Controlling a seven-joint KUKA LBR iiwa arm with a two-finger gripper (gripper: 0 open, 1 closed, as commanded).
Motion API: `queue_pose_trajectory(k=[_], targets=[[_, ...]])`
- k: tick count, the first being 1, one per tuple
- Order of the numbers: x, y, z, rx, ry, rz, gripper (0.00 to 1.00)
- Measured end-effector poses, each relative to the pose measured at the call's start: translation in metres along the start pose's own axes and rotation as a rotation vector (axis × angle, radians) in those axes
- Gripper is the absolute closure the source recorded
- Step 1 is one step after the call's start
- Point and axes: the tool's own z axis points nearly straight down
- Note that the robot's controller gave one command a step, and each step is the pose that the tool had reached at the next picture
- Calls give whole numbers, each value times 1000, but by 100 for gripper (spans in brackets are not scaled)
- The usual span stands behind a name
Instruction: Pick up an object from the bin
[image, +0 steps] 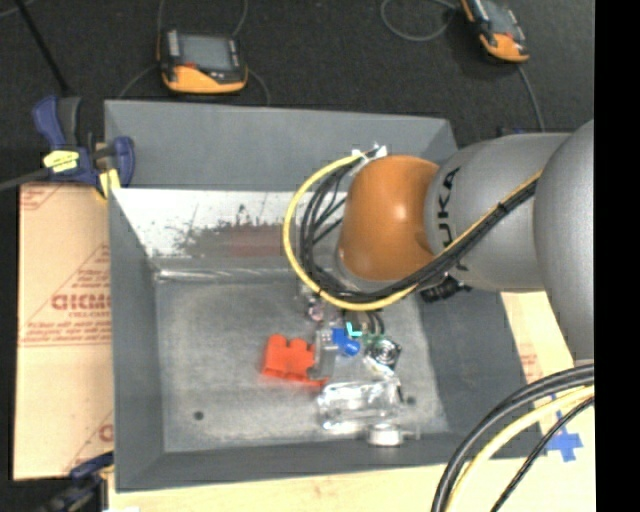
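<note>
My gripper (321, 325) reaches down below the arm's orange cover, at the middle of the bin floor and toward the right. Just left of it, touching or nearly so, lies an orange-red blocky plastic piece (287, 358). A small blue piece (347, 342) sits right beside the gripper on its right, with a green and metal part (381, 350) a little further right. Whether anything is held I cannot tell.
A clear plastic item (357, 405) lies toward the bin's front right, with a small white cap (382, 434) by the front wall. The arm, with its orange cover and its cables, hangs over the bin's right half. The left half of the floor is bare grey metal.
</note>
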Motion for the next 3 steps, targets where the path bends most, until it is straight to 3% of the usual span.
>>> queue_pose_trajectory(k=[1, 2, 3], targets=[[25, -12, 40, 1, -1, 87, 0], [22, -12, 36, -1, -10, 88, 100], [36, -4, -126, 2, -16, 38, 100]])
